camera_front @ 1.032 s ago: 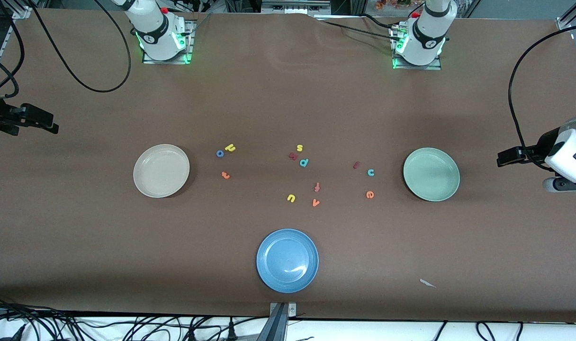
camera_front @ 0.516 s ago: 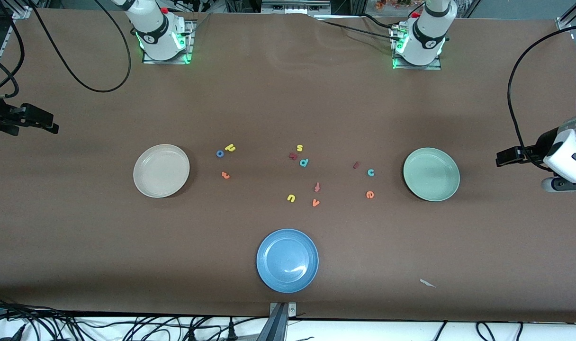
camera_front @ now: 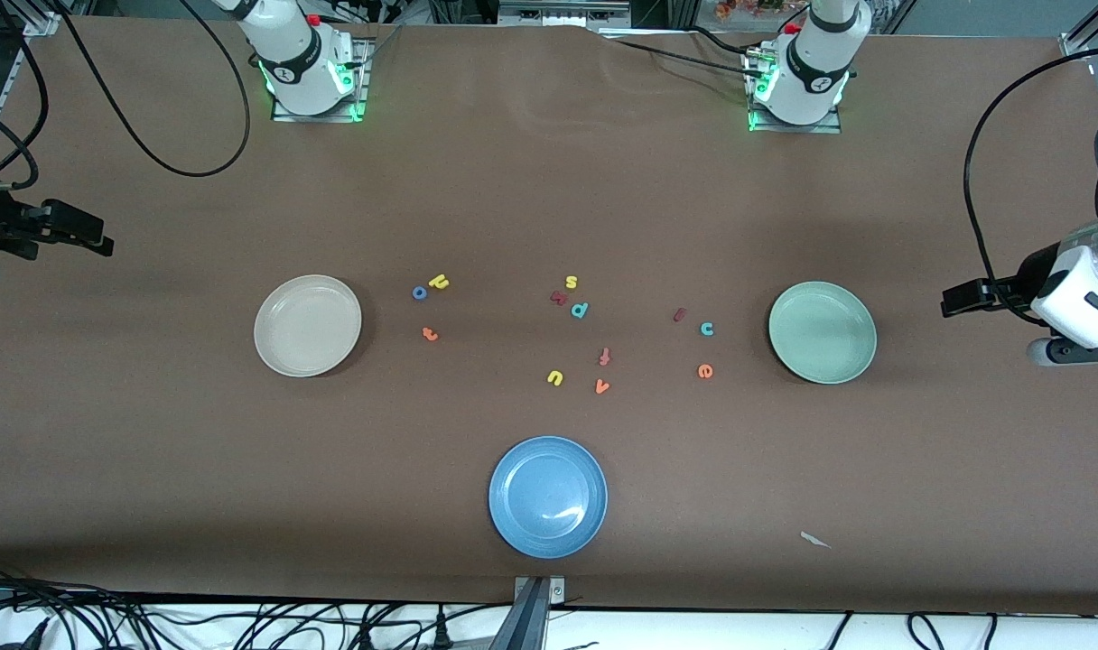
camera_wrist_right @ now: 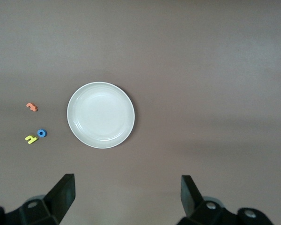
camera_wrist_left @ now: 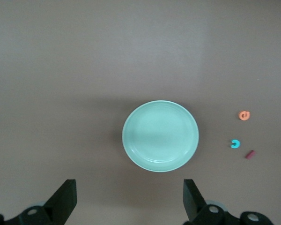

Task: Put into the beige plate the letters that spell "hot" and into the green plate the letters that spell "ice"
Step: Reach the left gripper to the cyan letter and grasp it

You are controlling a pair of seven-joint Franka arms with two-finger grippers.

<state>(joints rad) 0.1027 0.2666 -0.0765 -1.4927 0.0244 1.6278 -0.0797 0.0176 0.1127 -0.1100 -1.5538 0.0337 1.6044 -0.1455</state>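
Waiting arms, letters loose on the table

Lying scattered on the brown table (camera_front: 152,469) were all six wanted letters, none of them in a plate. The yellow h (camera_front: 439,282) and the blue o (camera_front: 419,292) sat almost touching, with the orange t (camera_front: 430,334) a little nearer the front camera; all three were just beside the beige plate (camera_front: 308,325), toward the middle of the table. That plate held nothing. Toward the left arm's end, the dark red i (camera_front: 680,314), the teal c (camera_front: 707,329) and the orange e (camera_front: 705,371) lay in a loose cluster beside the green plate (camera_front: 822,331), which also held nothing.

Between the two clusters lay the spare letters: a yellow s (camera_front: 572,282), another dark red letter (camera_front: 559,297) touching or nearly touching a teal p (camera_front: 580,310), an orange f (camera_front: 604,357), a yellow u (camera_front: 554,377) and an orange v (camera_front: 601,386). A blue plate (camera_front: 547,496) sat nearest the front camera, and a small pale scrap (camera_front: 815,540) lay toward the left arm's end.

The left gripper (camera_wrist_left: 129,199) hung high over the table near the green plate, its jaws spread wide and holding nothing. The right gripper (camera_wrist_right: 128,197) hung likewise near the beige plate, jaws spread, with nothing between them. Both arms were out at the ends of the table.
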